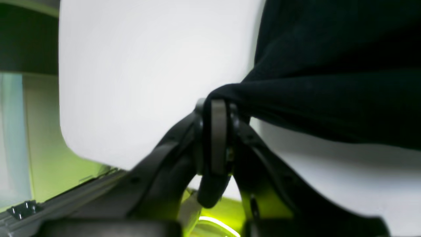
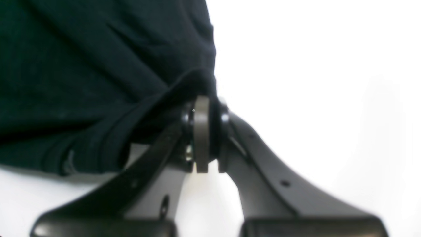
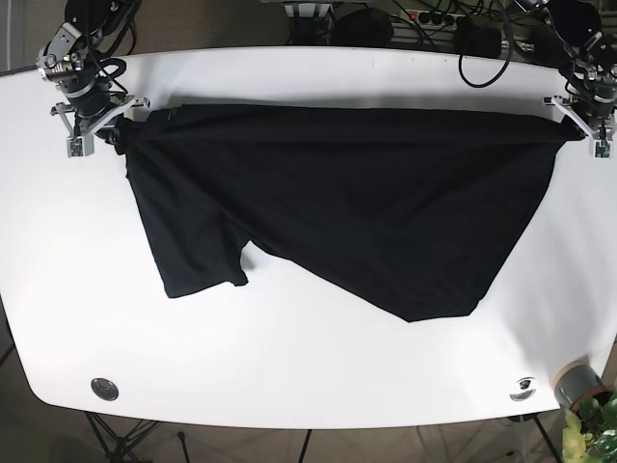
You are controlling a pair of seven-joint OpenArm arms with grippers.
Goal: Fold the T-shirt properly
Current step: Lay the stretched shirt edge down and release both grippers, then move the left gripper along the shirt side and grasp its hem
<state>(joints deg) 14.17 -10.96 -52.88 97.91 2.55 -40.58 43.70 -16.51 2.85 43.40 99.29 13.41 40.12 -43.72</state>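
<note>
Fingers, left gripper [image 1: 218, 108]: clenched on a T-shirt [image 3: 357, 207] corner. Fingers, right gripper [image 2: 201, 108]: likewise clenched on the opposite corner. Garment: black, stretched taut between both along the white desk [image 3: 308, 367] far edge, remainder draped toward the camera. Handling advice: keep tension even, move both arms together, lay the edge squarely.

Left black two-fingered tool [image 1: 218, 138] closed, pads pressed together, pinching bunched corner of black cotton T-shirt [image 1: 329, 82]. Fabric stretches right and up from pinch, hanging over smooth white tabletop [image 1: 131, 82]. Rounded tabletop edge at lower left; blurred yellow-green floor below.
</note>
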